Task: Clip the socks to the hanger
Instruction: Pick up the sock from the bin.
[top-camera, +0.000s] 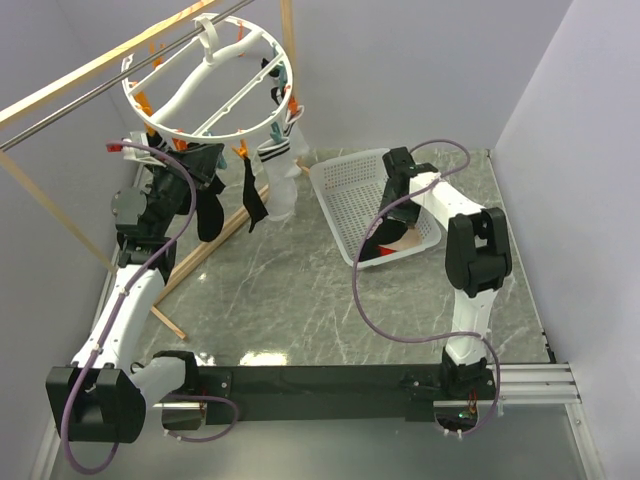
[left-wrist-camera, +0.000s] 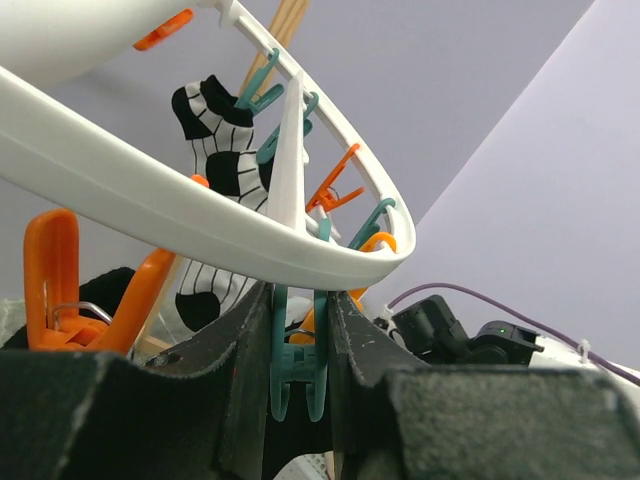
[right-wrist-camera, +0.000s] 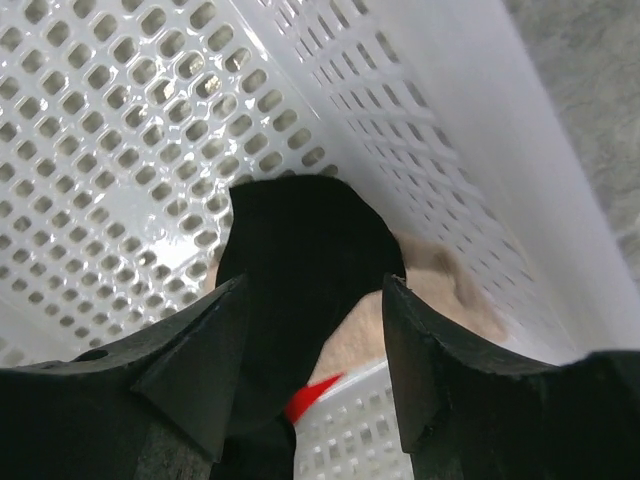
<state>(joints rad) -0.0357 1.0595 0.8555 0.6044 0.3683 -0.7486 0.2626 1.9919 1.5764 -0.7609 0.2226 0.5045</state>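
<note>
Basket wall (right-wrist-camera: 480, 150) beside right tool (right-wrist-camera: 315, 300), spread astride black sock (right-wrist-camera: 300, 235); left tool (left-wrist-camera: 298, 300) tight on teal hanger clip (left-wrist-camera: 297, 372).

No text, label, brand name, number or sign can be read in any view: nothing on the hanger (left-wrist-camera: 150, 205) above the left gripper (left-wrist-camera: 298, 305), the teal clip (left-wrist-camera: 297, 375) between its jaws, or the black sock (right-wrist-camera: 300, 240) and white basket (right-wrist-camera: 130, 120) ahead of the right gripper (right-wrist-camera: 312, 300)
</note>
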